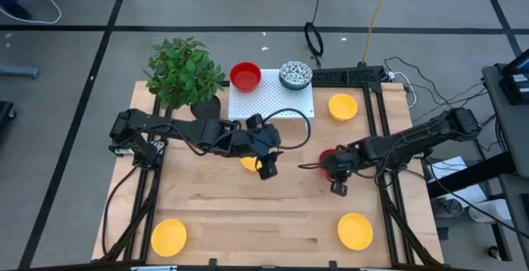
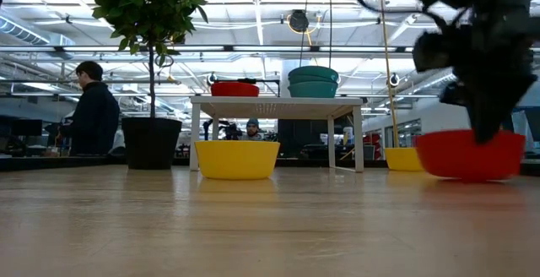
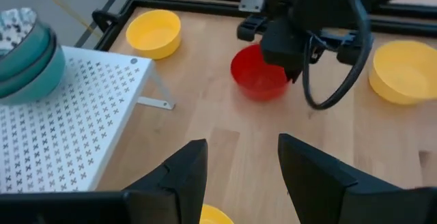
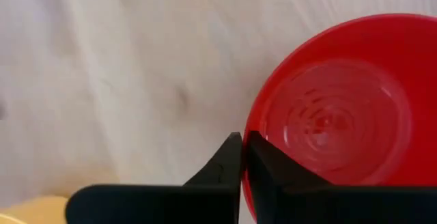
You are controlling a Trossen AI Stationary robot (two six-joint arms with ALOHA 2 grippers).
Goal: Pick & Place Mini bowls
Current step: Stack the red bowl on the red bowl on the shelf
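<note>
Open tabletop centre-front; white rack, plant block rear.

The high view looks straight down on the whole counter. The low view sits at counter height, facing level into the room. The left wrist view looks across at the red bowl; the right wrist view looks down on it very close. All four share it.
</note>
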